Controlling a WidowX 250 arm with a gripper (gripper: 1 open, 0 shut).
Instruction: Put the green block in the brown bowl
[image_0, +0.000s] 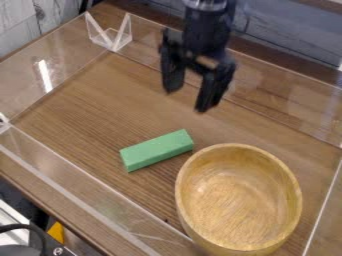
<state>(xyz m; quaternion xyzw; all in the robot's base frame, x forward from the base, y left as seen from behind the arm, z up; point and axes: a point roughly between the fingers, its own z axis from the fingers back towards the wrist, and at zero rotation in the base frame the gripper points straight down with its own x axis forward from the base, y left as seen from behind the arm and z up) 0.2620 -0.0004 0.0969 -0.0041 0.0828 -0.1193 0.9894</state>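
Observation:
The green block (156, 150) lies flat on the wooden table, left of centre, its long side slanting up to the right. Just to its lower right stands the brown bowl (239, 196), wide, empty and upright, its rim close to the block's right end. My gripper (190, 90) hangs above the table behind the block, pointing down, with its two dark fingers (171, 76) spread apart and nothing between them. It is clear of both block and bowl.
Clear acrylic walls (54, 70) fence the wooden table on the left, front and back. A small clear triangular stand (108, 33) sits at the back left. A low transparent rail (80, 190) runs along the front edge.

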